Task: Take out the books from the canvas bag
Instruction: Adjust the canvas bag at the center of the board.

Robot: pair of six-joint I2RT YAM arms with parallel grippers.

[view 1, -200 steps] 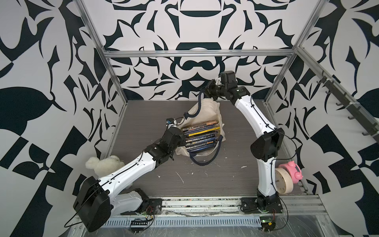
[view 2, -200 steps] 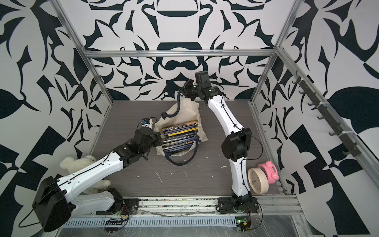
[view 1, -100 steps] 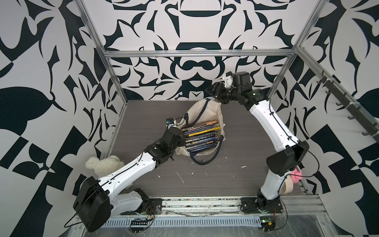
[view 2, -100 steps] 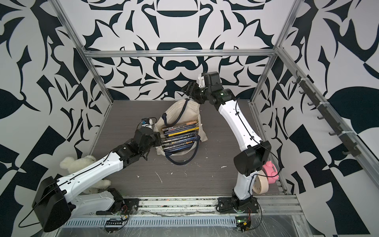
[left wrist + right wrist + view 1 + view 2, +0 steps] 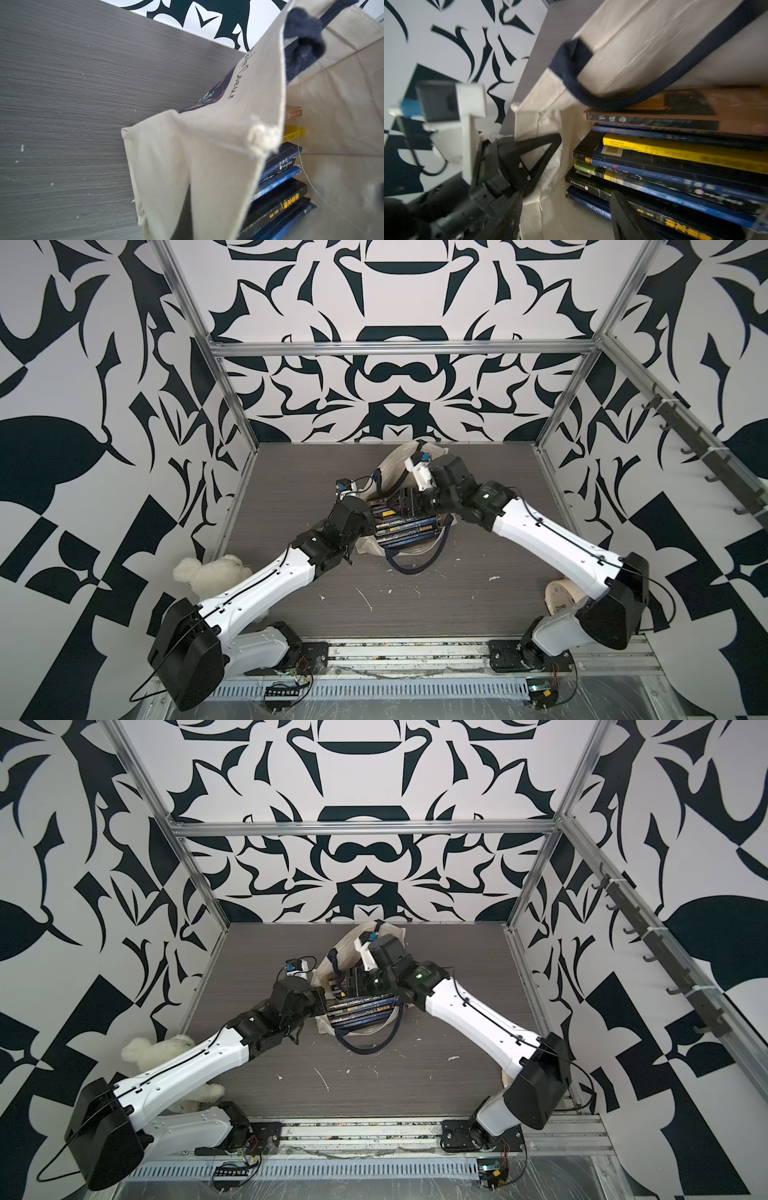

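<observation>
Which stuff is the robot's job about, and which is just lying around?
For the job: stack of thin blue, black and yellow books; cream canvas bag with navy straps.
Just lying about: fluffy white plush bear; round cream clock.

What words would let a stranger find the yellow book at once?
At the back middle of the grey table sits the cream canvas bag with navy handles. A stack of books fills its open mouth. The yellow book is the one whose whole edge is bright yellow; its neighbours are dark blue, black or brown.
</observation>
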